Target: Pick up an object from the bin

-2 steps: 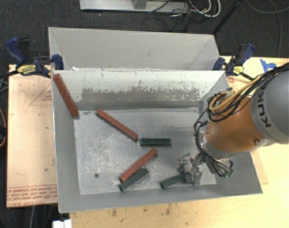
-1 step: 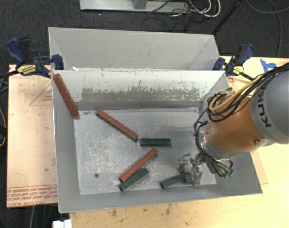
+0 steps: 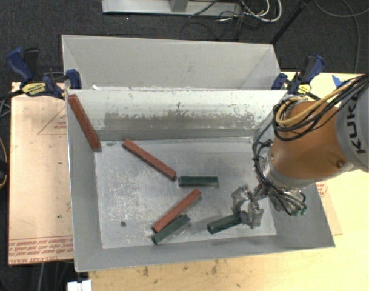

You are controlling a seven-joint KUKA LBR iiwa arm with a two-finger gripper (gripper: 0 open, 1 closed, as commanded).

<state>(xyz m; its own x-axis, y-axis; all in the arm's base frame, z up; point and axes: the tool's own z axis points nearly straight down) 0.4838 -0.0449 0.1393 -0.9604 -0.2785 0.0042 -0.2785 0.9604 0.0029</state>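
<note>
Nearest the camera, a second dark green bar [image 3: 171,229] lay on the floor of the grey metal bin [image 3: 126,205], well to the left of the gripper [image 3: 248,211] and slightly nearer than it. A reddish-brown bar [image 3: 177,210] lay alongside that one, touching it, slanting up towards the gripper's side. Directly left of the gripper lay the dark green bar [image 3: 223,224], tilted a little, its right end meeting the gripper's tip. Whether the gripper was spread, closed or clamped on that end could not be told, since the metal parts overlapped the bar there. The gripper itself hung low over the bin floor. Farther off, up and left of the gripper, a third dark green bar [image 3: 198,181] lay flat, apart from the others. Beyond it, farther left of the gripper, a longer reddish-brown bar [image 3: 149,159] ran diagonally, its lower end close to the third green one. Farthest from the gripper, a leaning reddish-brown bar [image 3: 83,122] rested against the bin's wall. Above the gripper rose the arm's orange cover [image 3: 305,147], looped with cables.
</note>
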